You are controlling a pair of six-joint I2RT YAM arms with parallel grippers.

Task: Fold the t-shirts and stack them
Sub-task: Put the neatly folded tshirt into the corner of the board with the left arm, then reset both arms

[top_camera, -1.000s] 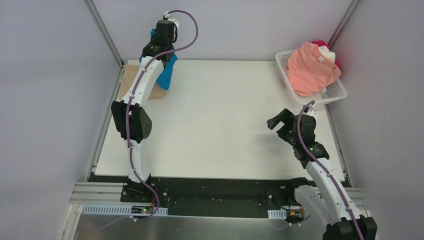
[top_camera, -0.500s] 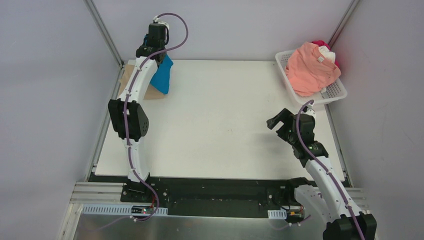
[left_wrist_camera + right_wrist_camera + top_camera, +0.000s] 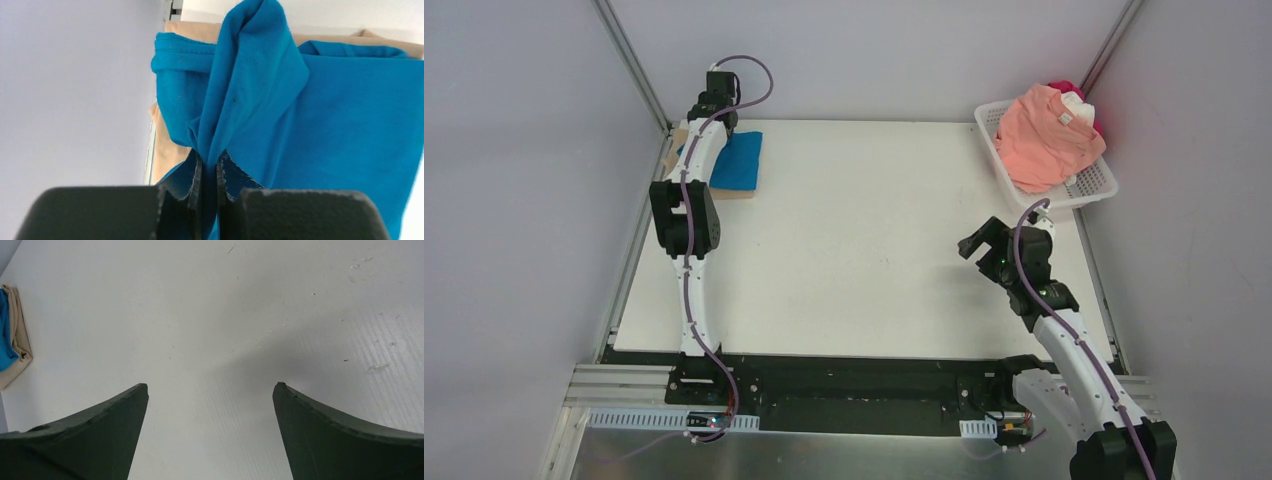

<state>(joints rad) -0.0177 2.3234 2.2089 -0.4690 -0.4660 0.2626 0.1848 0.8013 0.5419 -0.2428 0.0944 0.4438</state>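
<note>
The bright blue t-shirt (image 3: 736,161) lies folded on the tan t-shirt (image 3: 740,192) at the table's far left corner. My left gripper (image 3: 712,118) is at that corner, shut on a pinched ridge of the blue t-shirt (image 3: 260,85). The tan t-shirt (image 3: 165,155) shows beneath it. My right gripper (image 3: 980,243) is open and empty over the bare table at the right. In the right wrist view (image 3: 210,387) both fingers stand wide apart, with the blue t-shirt (image 3: 5,340) and tan t-shirt (image 3: 17,340) far off at the left edge. A salmon-pink t-shirt (image 3: 1044,135) tops the basket pile, with white (image 3: 1079,110) and red (image 3: 1064,90) cloth behind.
The white lattice basket (image 3: 1096,186) stands at the table's far right corner. Metal frame posts (image 3: 634,65) rise at both back corners, the left one close to the left gripper. The white table (image 3: 864,230) lies between the arms.
My left gripper has moved left and down toward the far left corner, laying the hanging blue t-shirt flat onto the tan one. The right arm has not moved.
</note>
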